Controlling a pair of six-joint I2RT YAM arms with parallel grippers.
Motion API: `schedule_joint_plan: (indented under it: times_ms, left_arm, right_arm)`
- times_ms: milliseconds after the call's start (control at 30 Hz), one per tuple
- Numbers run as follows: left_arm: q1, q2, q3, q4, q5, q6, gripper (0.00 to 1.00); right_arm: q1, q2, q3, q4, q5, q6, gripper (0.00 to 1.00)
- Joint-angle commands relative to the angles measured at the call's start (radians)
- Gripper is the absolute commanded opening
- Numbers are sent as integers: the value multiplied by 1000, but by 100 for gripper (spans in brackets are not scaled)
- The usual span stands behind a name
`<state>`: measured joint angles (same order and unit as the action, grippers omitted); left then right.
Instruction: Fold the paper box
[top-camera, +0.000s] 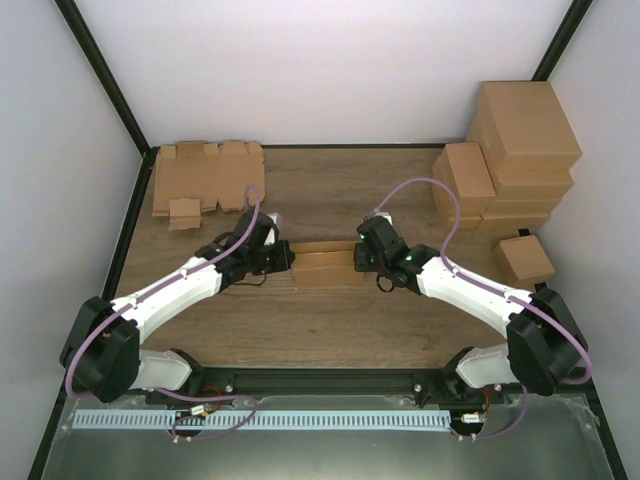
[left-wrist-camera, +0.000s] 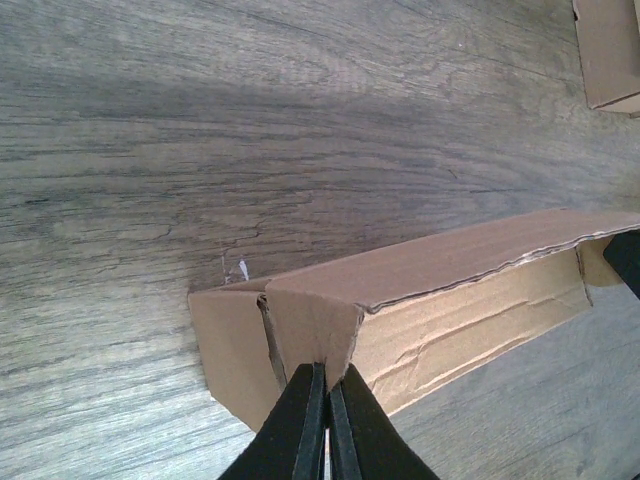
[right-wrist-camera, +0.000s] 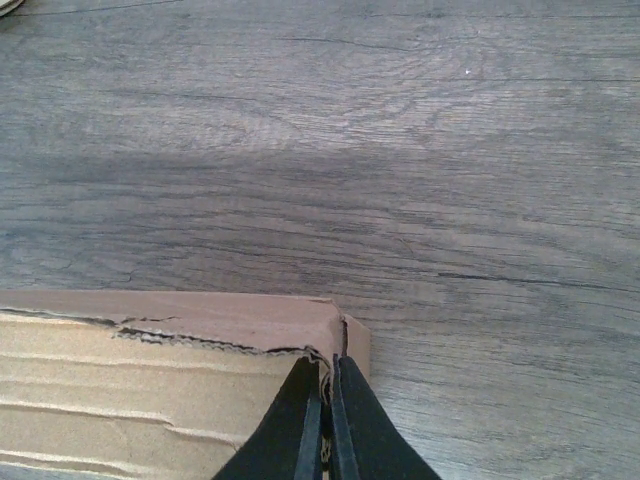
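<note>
The paper box is a partly folded, long, low brown cardboard shape held above the table between the two arms. My left gripper is shut on the upright flap at its left end; in the left wrist view the black fingertips pinch the cardboard edge of the box. My right gripper is shut on the corner flap at the right end. In the right wrist view its fingertips clamp the thin wall of the box. The box's long top edge looks ragged and slightly parted.
A pile of flat die-cut cardboard blanks lies at the back left. Stacked brown cartons stand at the back right, with one small folded box nearer on the right. A carton corner shows in the left wrist view.
</note>
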<state>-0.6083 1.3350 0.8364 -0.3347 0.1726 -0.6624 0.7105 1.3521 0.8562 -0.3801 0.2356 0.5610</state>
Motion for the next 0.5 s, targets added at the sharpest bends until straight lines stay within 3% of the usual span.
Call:
schedule_joint_plan:
  times_ms: [0, 467]
  left_arm:
    - [-12, 16, 5, -27, 10, -16, 4]
    - [-22, 7, -15, -99, -59, 25, 4]
  right_arm:
    - [10, 5, -32, -74, 10, -4, 1]
    - [10, 14, -33, -87, 36, -28, 1]
